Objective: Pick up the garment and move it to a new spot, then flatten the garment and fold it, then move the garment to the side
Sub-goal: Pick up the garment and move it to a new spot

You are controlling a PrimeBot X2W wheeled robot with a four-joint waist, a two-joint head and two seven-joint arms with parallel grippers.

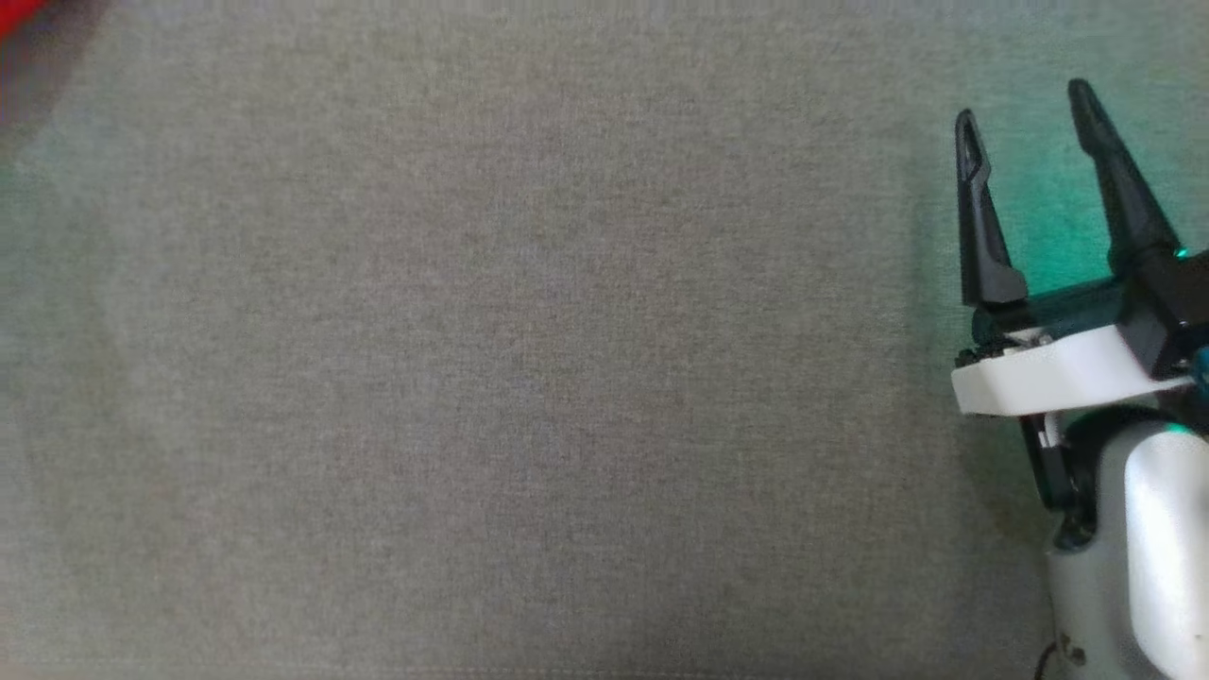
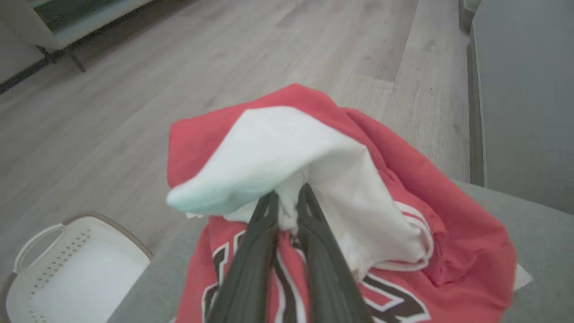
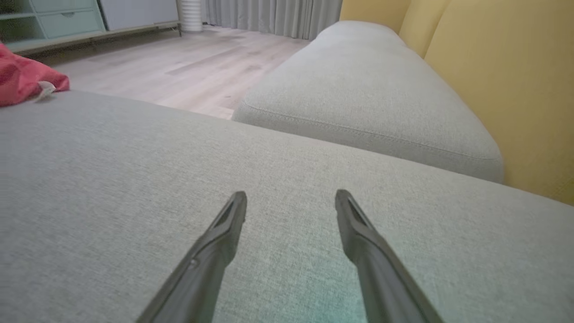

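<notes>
The garment [image 2: 403,188] is a red jersey with a white lining and black-and-white lettering, bunched at the corner of a grey cushion. My left gripper [image 2: 287,197] is shut on a fold of its white fabric, which bulges over the fingertips. A red edge of the garment [image 3: 22,80] lies at the far left in the right wrist view, and a red corner [image 1: 14,14] shows at the top left in the head view. My right gripper [image 1: 1025,104] stands open at the right over bare cushion, nothing between its fingers [image 3: 233,211].
The grey cushion [image 1: 472,359] spreads wide before me. A second grey cushion [image 3: 358,98] and a yellow backrest [image 3: 506,80] lie beyond my right gripper. A white perforated basket [image 2: 71,264] sits on the wooden floor [image 2: 224,54] below the cushion's corner.
</notes>
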